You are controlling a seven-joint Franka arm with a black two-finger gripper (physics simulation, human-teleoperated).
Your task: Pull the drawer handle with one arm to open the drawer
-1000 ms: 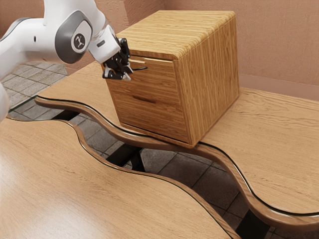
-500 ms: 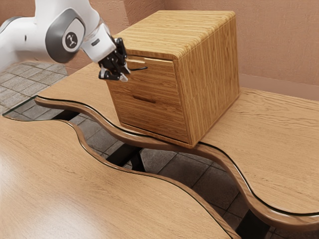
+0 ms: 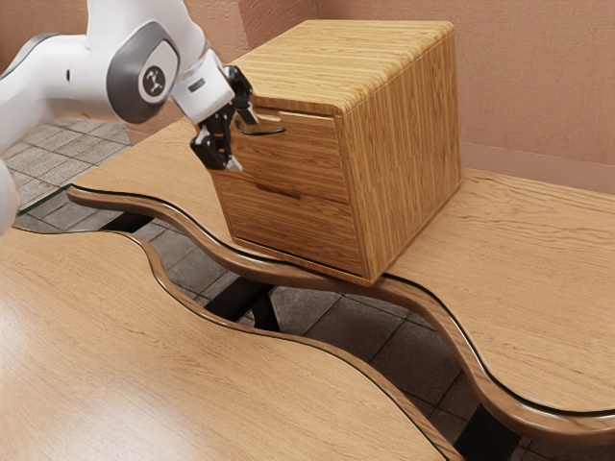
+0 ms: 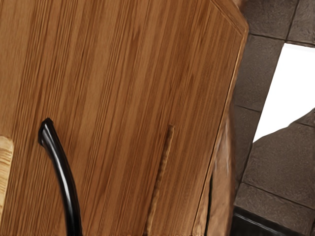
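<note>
The gripper (image 3: 219,144) hangs tilted at the exterior view's left end of the dark drawer handle (image 3: 259,129), right against the top drawer (image 3: 303,158) of the wooden cabinet (image 3: 394,125) on the table (image 3: 519,288). Clamped or loose, I can't tell. From the wrist, the curved handle (image 4: 61,182) stands off the drawer front just under the hand.

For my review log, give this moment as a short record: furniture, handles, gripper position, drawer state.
cabinet: wooden, two drawers, standing on the table
top drawer handle: black curved bar
lower drawer handle: thin, wood-coloured
gripper: at the black handle's end toward the exterior view's left
top drawer: not visibly pulled out; front about flush with the cabinet
</note>
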